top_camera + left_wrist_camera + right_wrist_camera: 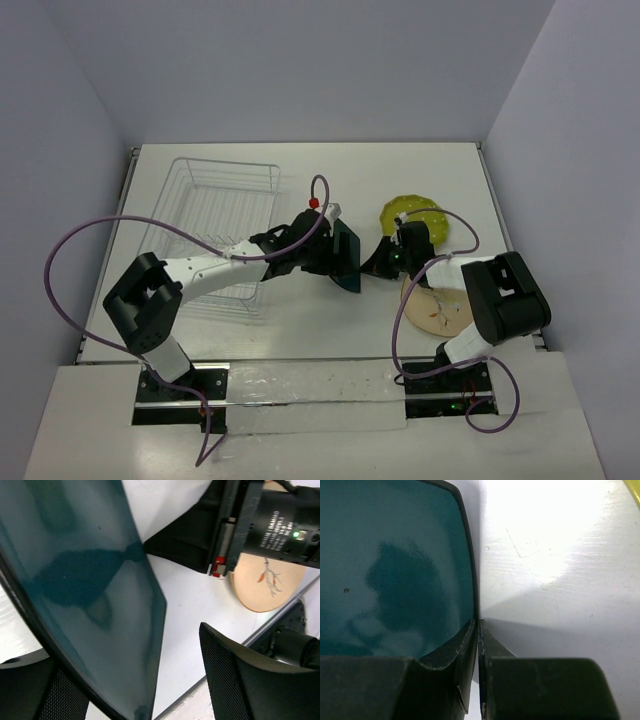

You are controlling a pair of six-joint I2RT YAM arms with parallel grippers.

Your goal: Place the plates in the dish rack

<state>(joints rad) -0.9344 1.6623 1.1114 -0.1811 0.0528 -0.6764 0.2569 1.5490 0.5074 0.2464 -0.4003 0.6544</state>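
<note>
Top external view: dark teal plate [346,257] stands on edge between two claws, short of the dish rack [228,166].

Right claw [479,645] pinches the plate's thin rim with its jaws nearly closed, and that grip holds the plate upright over the surface [300,180]. Left claw [145,680] gapes wide around the plate's other side, one finger just behind it and the other standing clear, so it bears no load. The on-edge hold likely suits the rack's upright tines. The rack lies beyond the left claw, on that arm's side, which probably explains why both arms meet at one plate. Yellow-green plate [415,212] and cream floral plate [437,312] lie flat near the right claw, not yet loaded.
</note>
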